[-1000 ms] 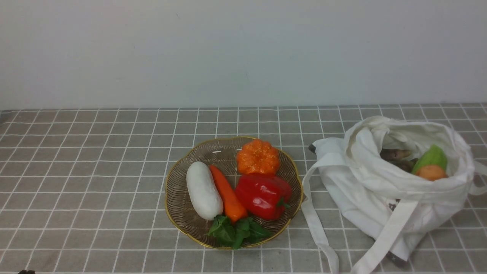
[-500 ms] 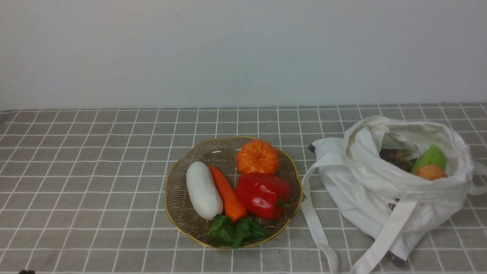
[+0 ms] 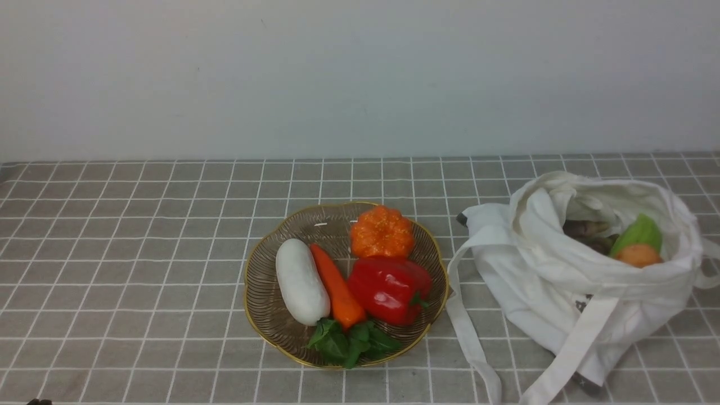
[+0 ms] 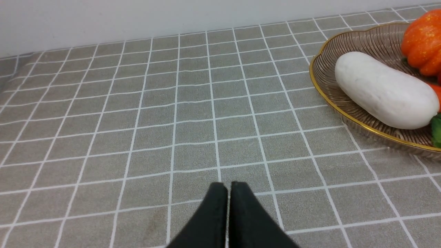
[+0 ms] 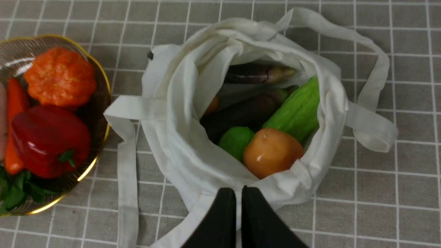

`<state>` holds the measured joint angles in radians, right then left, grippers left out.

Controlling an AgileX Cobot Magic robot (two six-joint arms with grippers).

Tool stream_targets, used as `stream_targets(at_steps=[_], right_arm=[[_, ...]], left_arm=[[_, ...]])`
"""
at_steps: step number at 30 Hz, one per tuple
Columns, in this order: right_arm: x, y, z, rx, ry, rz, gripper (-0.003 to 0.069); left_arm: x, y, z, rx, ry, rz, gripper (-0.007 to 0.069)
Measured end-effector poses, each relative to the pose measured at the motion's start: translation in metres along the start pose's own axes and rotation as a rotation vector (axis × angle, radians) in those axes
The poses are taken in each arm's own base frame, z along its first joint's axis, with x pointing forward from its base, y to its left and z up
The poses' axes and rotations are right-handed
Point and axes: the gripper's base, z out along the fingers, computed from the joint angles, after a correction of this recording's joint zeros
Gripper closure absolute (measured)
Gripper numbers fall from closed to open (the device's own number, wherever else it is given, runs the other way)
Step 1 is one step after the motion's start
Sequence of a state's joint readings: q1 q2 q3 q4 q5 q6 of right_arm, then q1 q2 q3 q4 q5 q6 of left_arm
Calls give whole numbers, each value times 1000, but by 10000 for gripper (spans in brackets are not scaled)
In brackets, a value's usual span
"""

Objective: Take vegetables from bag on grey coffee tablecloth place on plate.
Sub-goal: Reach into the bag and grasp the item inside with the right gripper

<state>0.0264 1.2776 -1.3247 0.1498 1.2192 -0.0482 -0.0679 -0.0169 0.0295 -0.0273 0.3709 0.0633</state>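
Left of bag (image 3: 540, 281), plate (image 3: 264, 315) holds five vegetables (image 3: 388, 289); potato (image 5: 272, 153), gourd (image 5: 298, 108) remain inside.
My left hand (image 4: 228, 186), right hand (image 5: 238, 191): pressed together, empty.

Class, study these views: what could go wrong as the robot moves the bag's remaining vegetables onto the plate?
1. The plate is crowded, so the glossy potato might roll off.
2. The bag rim is floppy around the potato; the shut right pincer could snag cloth and drag the bag toward the plate.
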Motion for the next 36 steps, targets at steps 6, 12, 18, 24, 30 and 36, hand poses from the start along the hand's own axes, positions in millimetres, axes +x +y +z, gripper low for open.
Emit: stream_targets(at_steps=[6, 12, 18, 24, 30, 36], right_arm=[[-24, -1, 72, -1, 169, -34, 461], [-22, -5, 135, 87, 315, -84, 238], [-18, -11, 166, 130, 382, -68, 120], [-11, -12, 190, 130, 452, -67, 95], [-6, -14, 203, 132, 501, -66, 93], [-2, -16, 216, 138, 533, -71, 169]], left_arm=[[0, 0, 0, 0, 0, 0, 629], [0, 0, 0, 0, 0, 0, 629], [0, 0, 0, 0, 0, 0, 629], [0, 0, 0, 0, 0, 0, 629], [0, 0, 0, 0, 0, 0, 629], [0, 0, 0, 0, 0, 0, 629]])
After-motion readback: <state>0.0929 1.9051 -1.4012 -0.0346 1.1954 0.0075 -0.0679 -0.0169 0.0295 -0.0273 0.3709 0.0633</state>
